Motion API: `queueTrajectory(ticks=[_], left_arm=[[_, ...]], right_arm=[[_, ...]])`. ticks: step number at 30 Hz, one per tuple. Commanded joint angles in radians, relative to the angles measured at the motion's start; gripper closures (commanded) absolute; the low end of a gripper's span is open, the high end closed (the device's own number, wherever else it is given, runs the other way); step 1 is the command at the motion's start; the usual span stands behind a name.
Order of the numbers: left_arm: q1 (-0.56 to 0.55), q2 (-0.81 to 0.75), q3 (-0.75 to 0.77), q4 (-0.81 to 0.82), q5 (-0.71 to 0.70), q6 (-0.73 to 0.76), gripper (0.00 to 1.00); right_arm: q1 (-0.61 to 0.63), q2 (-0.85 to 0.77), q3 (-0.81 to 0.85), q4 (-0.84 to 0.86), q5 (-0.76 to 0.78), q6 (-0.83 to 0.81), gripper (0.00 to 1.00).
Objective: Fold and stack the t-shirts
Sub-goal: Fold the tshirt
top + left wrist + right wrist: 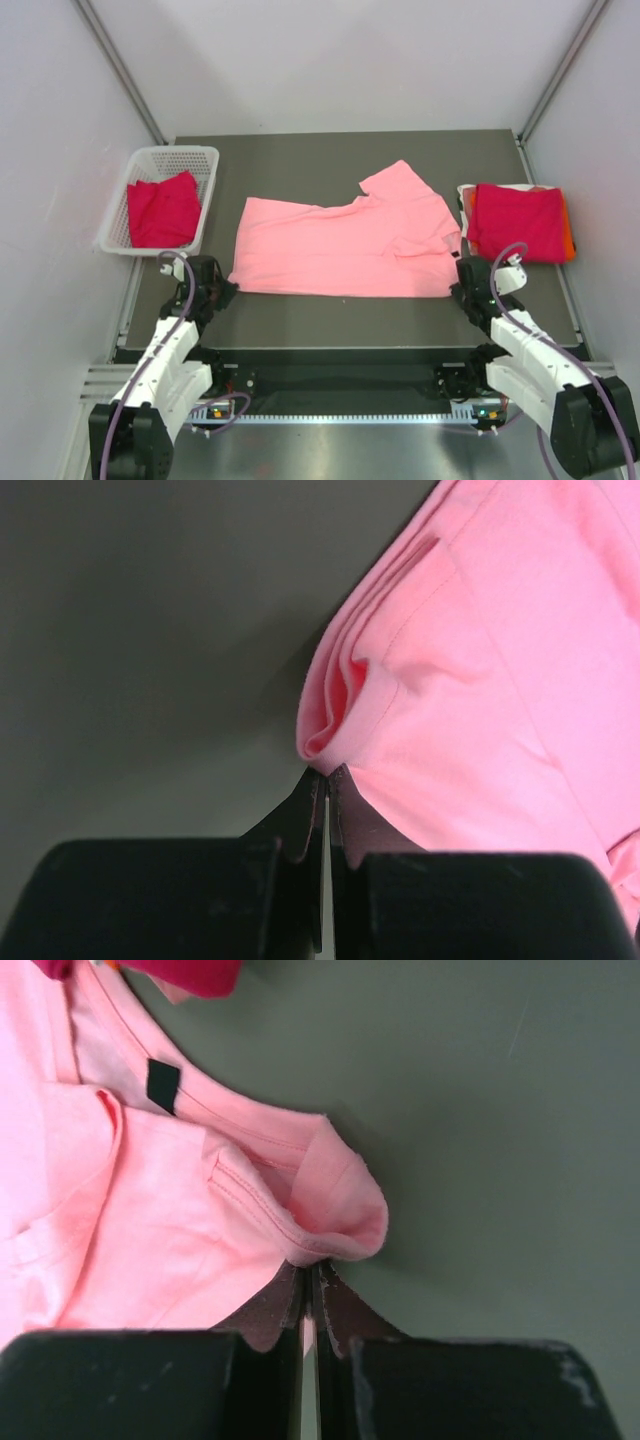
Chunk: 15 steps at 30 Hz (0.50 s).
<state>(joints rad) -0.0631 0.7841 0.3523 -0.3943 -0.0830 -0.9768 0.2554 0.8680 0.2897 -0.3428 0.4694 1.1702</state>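
- The pink t-shirt (345, 245) lies spread sideways across the middle of the dark table (330, 150), collar end to the right, with one sleeve poking out toward the far side.
- The left gripper (325, 778) is down at the shirt's near-left corner. Its jaws are pinched together on a bunched fold of pink hem, and cloth bulges just past the tips.
- The right gripper (312, 1268) sits at the near-right corner, clamped tight on a curl of pink fabric by the neckline. A small black label (162, 1082) shows inside the collar.
- Over on the left, the white mesh basket (205, 160) holds a crumpled crimson t-shirt (160, 212).
- At the table's right edge sits a folded stack (518, 222): crimson on top, orange peeking out on its right side, white on its left.
- Both arms are low at the near edge, one at each end of the pink shirt.
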Motion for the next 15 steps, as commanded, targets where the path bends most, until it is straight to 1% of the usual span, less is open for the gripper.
queueTrajectory(ticks=[1,3,5,7,8,9,10,11,12,13,15], left_arm=[[0.006,0.026,0.005,0.058,-0.007,0.015,1.0],[0.006,0.056,0.016,0.081,-0.015,0.012,1.0],[0.006,0.081,0.06,0.095,-0.021,0.01,1.0],[0.006,0.13,0.12,0.08,-0.031,0.015,1.0],[0.008,0.148,0.204,0.042,-0.047,0.021,1.0],[0.009,0.18,0.255,0.016,-0.058,0.035,1.0],[0.011,0.196,0.31,-0.012,-0.07,0.044,1.0],[0.012,0.211,0.414,-0.041,-0.092,0.053,1.0],[0.016,0.236,0.46,-0.082,-0.096,0.072,1.0],[0.019,0.247,0.534,-0.104,-0.104,0.078,1.0],[0.02,0.262,0.568,-0.142,-0.113,0.09,1.0]], right_arm=[[0.013,-0.057,0.048,-0.047,0.086,-0.029,1.0],[0.013,-0.054,0.107,-0.056,0.101,-0.044,1.0],[0.012,-0.032,0.159,-0.061,0.112,-0.056,1.0],[0.013,0.02,0.268,-0.05,0.117,-0.093,1.0],[0.013,0.041,0.313,-0.044,0.114,-0.118,1.0],[0.013,0.087,0.424,-0.074,0.112,-0.153,1.0],[0.012,0.107,0.486,-0.093,0.115,-0.171,1.0],[0.012,0.126,0.549,-0.113,0.115,-0.193,1.0],[0.012,0.153,0.663,-0.134,0.118,-0.231,1.0],[0.013,0.16,0.708,-0.177,0.123,-0.245,1.0],[0.013,0.154,0.752,-0.209,0.146,-0.277,1.0]])
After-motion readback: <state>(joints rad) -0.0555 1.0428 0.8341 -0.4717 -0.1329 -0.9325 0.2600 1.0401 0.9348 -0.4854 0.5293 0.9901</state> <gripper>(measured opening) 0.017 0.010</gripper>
